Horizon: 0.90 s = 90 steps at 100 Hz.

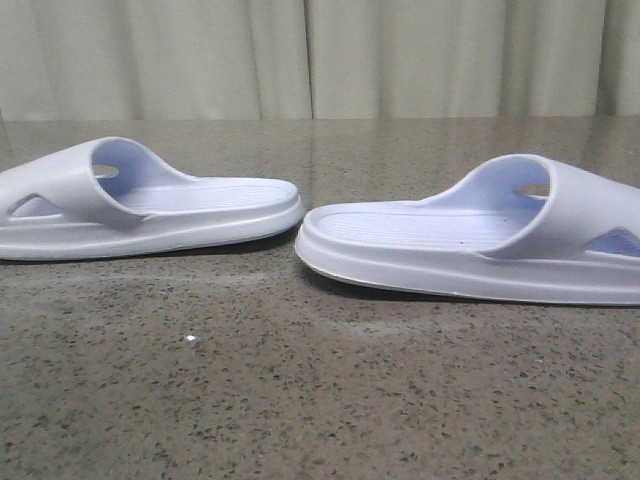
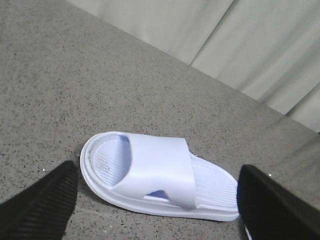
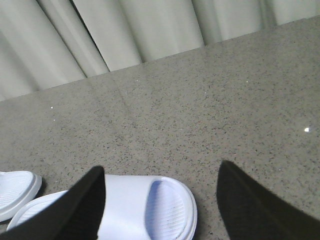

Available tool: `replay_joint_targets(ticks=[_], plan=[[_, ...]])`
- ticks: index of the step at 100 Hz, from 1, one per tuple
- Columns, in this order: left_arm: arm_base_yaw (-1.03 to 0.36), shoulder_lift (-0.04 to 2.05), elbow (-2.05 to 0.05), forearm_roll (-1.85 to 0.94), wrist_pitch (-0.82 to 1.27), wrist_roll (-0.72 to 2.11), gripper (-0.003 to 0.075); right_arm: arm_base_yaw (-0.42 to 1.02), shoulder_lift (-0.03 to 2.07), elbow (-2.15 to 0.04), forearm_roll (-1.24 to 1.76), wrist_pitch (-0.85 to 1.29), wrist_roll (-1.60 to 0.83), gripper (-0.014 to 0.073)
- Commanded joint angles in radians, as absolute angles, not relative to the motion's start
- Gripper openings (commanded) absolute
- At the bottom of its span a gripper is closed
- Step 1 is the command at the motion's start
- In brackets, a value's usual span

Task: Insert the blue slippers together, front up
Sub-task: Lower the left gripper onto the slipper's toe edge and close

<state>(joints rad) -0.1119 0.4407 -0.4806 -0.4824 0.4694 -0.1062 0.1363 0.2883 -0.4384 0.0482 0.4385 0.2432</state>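
Observation:
Two pale blue slippers lie sole-down on the speckled table, heels facing each other near the middle. The left slipper and the right slipper are a small gap apart. Neither gripper shows in the front view. In the left wrist view my left gripper is open above the left slipper, with one black finger off its toe end and the other off its heel end. In the right wrist view my right gripper is open over the toe end of the right slipper, empty.
The grey speckled table runs back to a pale curtain. The heel of the left slipper shows beside the right slipper in the right wrist view.

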Motion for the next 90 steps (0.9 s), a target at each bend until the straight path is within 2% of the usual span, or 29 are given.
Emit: replay_joint_targets(ticks=[1,52,90], plan=[[-0.12,0.505,-0.505,-0.515,0.359,-0.146,0.0581,0.132,0.308,-0.474,0.048,0.35,0.241,0.0414],[-0.12,0.884,-0.505,-0.767,0.208,-0.164,0.0581,0.132,0.308,-0.474,0.085,0.35,0.241,0.0414],[-0.12,1.01,-0.505,-0.855,0.199,-0.164,0.0581,0.132,0.308,-0.474,0.085,0.35,0.241,0.0414]])
